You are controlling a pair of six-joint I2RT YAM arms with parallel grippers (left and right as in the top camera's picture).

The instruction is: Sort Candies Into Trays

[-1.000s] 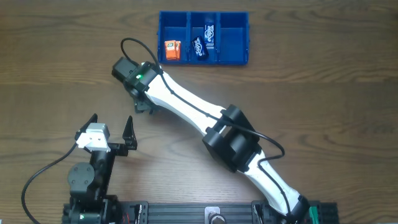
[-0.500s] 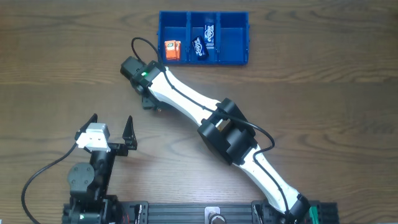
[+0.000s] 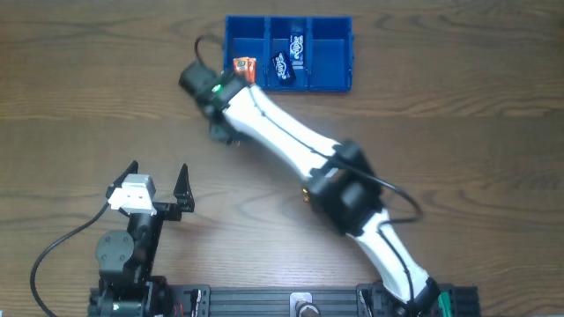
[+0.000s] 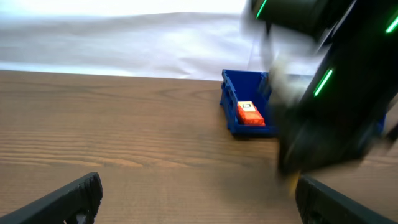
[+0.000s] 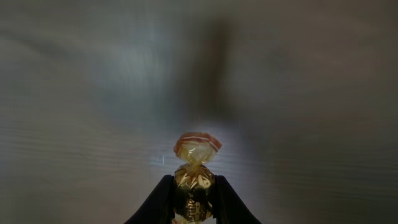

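robot lab, wood tbl (image 3: 476,132), white backdrop (image 4: 124,37)

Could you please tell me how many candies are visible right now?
5. Two orange candies lie in the blue tray's left compartment, two dark blue candies in its middle one, and the right gripper holds a gold-wrapped candy. Others may hide under the right arm.

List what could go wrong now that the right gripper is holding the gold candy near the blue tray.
1. The right gripper pinches the round gold candy only at its fingertips, so it might slip out during the carry.
2. The arm is nearest the compartment of the blue tray that holds the orange candies. Releasing early could mix types or miss the tray.
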